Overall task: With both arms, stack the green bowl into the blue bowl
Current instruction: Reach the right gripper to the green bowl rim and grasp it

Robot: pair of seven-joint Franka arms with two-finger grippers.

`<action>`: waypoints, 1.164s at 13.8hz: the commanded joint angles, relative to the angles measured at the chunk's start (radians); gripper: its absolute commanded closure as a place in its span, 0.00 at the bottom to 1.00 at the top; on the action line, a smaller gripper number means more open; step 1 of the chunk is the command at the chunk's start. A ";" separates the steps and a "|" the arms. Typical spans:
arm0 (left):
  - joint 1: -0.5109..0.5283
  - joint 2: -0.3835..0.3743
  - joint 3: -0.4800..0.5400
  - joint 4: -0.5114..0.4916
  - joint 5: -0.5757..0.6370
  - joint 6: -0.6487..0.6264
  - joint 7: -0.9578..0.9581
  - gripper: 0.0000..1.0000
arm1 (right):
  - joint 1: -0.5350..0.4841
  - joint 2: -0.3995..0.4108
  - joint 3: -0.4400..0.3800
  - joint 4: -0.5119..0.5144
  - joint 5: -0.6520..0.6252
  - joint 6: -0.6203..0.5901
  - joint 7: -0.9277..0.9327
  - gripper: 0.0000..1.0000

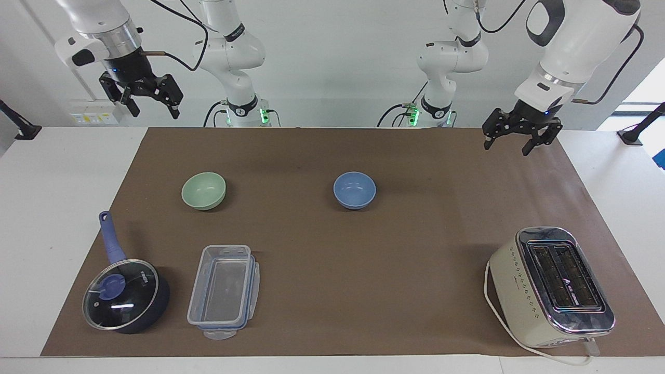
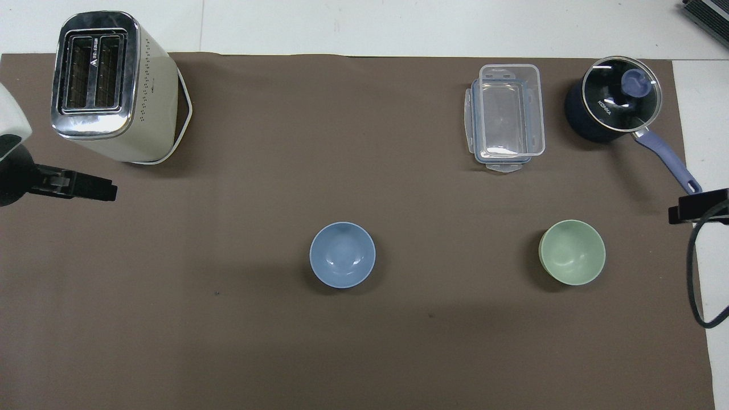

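In the overhead view we see the left end effector [image 2: 85, 188] cut off by the picture's edge, its arm out of frame. Only a black tip of the right end effector [image 2: 697, 206] shows at the opposite edge.

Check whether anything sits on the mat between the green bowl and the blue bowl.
Nothing visible does. Only bare mat lies between the green bowl and the blue bowl. The right gripper hangs open, raised near the mat's corner by the green bowl.
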 commanded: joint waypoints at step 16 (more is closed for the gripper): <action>0.031 0.034 -0.011 0.076 0.019 -0.161 0.080 0.00 | -0.141 0.070 -0.001 -0.656 0.002 0.685 -0.398 0.00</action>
